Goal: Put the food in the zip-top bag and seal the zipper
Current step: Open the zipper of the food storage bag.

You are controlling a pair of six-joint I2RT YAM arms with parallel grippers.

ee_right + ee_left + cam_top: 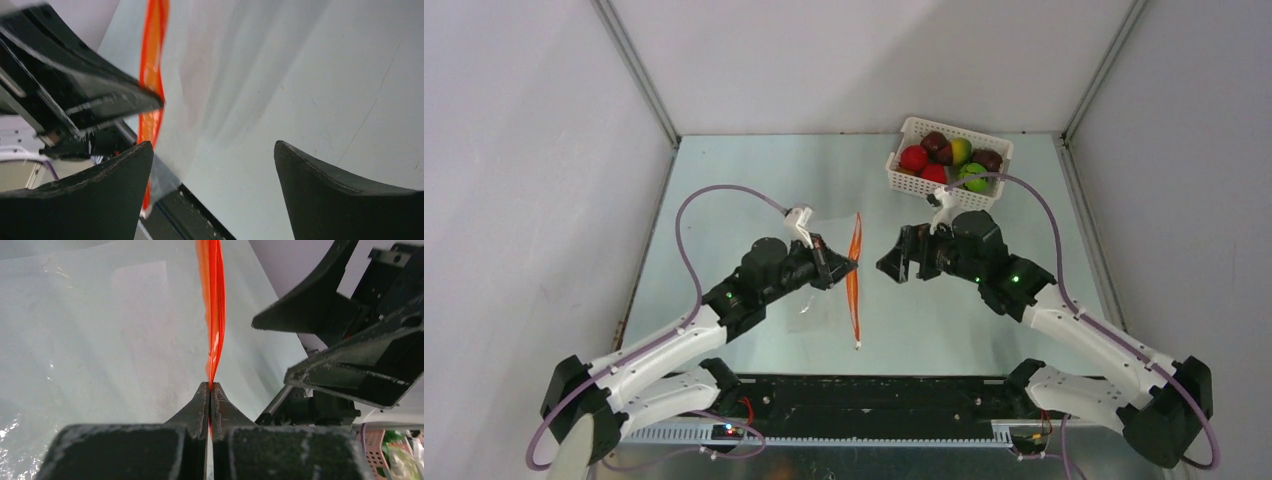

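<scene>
Food (946, 160): you can count about six toy fruits (red, maroon, yellow-green, green), all heaped in the white basket (911, 128) at the far right of the table (744, 180). None is in the bag.
Zip-top bag (827, 305): clear and floppy, at mid-table between the two arms and well apart from the basket. It looks empty.
Zipper (855, 285): the orange-red strip runs near-to-far along the bag edge that faces the right arm. The small white slider tab (859, 346) sits at its near end.
Left gripper (210, 390): fingers pressed together on the zipper strip. In the left wrist view the orange edge rises straight out of the closed tips.
Right gripper (212, 150): fingers wide apart with nothing between them, pointed at the zipper from just beside it and not touching it, as far as you can see.
Bag mouth: the strip bows slightly above the pinch, but you cannot tell whether the two layers have parted.
Done so far: one side of the bag edge is secured, nothing more.
Left to do: you likely need the right gripper on the opposite lip to open the mouth. After that comes every fruit transfer from the basket, then the slider run along the strip.
Progress judgement: early, at the bag-opening stage.
</scene>
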